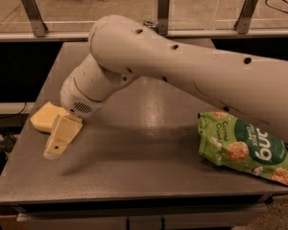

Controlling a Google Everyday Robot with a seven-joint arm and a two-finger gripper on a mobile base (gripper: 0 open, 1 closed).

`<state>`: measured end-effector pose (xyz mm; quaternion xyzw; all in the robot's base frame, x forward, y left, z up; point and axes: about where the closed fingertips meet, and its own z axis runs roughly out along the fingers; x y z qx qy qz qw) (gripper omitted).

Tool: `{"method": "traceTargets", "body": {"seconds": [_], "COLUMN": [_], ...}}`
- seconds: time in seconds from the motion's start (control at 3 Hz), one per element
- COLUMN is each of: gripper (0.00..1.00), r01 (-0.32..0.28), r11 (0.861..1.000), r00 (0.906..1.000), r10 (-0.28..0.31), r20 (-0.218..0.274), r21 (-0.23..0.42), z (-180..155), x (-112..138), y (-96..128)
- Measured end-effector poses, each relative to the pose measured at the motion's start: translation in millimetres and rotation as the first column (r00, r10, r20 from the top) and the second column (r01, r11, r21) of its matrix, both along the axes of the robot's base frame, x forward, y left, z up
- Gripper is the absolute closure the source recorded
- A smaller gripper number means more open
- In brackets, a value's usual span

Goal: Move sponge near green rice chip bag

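1. The sponge (43,117) lies flat at the far left of the grey table (149,147), close to its left edge. Only its left part shows, because its right end is hidden behind the gripper. What is visible suggests the long axis runs roughly left to right across the table.
2. The gripper (57,145) hangs low over the table, just right of and in front of the sponge, and overlaps it in the camera view. Its cream end slants down toward the near-left. The sponge therefore lies to the gripper's left and slightly behind it. The gripper is wide open and not holding the sponge; whether it touches the sponge at all cannot be told.
3. The robot arm (182,66) reaches in from the right and spans the table above its surface.
4. A broad stretch of table separates the sponge from the target.
5. The green rice chip bag (245,147) lies crumpled at the right edge, well apart from the sponge. The coming move likely depends on securing the sponge from its right side and then carrying it rightward along the table toward the bag.
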<state>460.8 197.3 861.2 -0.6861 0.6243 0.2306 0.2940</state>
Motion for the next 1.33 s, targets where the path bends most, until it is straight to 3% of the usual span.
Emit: {"method": "traceTargets", "body": {"seconds": [0.33,0.67,1.0,1.33], "gripper": [0.00,0.17,0.41,0.64], "r01": [0.053,0.096,0.131,0.158], "r11": [0.999,0.995,0.991,0.987], "r00": [0.9986,0.9951,0.9909,0.9873], "r10": [-0.053,-0.096,-0.131,-0.158], "r20": [0.001,-0.027,-0.033,-0.017], "r21": [0.000,-0.004,0.005,0.028], "z": [-12.9,-27.5,-29.2,-17.8], "x": [12.7,21.3,28.1,33.6], "y": [2.3,3.6,0.5,-5.3]}}
